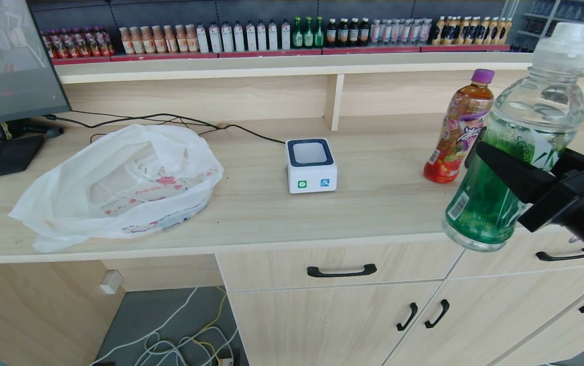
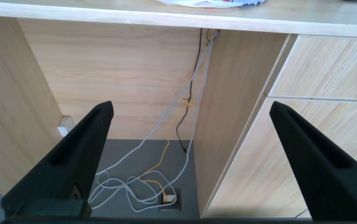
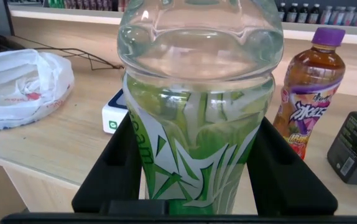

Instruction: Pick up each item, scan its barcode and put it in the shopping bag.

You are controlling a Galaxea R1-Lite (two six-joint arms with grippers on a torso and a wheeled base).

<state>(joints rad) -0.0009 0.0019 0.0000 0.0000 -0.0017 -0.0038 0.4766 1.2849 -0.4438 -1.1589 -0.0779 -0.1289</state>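
In the head view the right gripper (image 1: pixel 500 168) is clamped around the middle of a clear, green-labelled bottle (image 1: pixel 525 117). One black finger crosses the label's front and the other is hidden behind it. The bottle is held in the air over the right end of the desk (image 1: pixel 373 203), near its front edge. Its long axis is close to upright, leaning with the white cap up and to the right and the base down. A barcode on the lower label faces left. Just behind it a tea bottle (image 1: pixel 457 129) with a purple cap stands upright on the desk. The scanner (image 1: pixel 311 165), a white box with a blue-rimmed window facing up, sits mid-desk, well apart from both bottles. The white shopping bag (image 1: pixel 119 183) lies slumped at the left end, its mouth open upward, beside a monitor (image 1: pixel 7 56).

In the left wrist view the left gripper (image 2: pixel 191 109) is spread wide with nothing between its fingers. It sits below the desk's front edge, facing the recess where cables (image 2: pixel 141 186) lie on the floor.

In the right wrist view both right fingers press the bottle's sides. A dark object (image 3: pixel 356 146), possibly a small dark bottle, stands beside the tea bottle.
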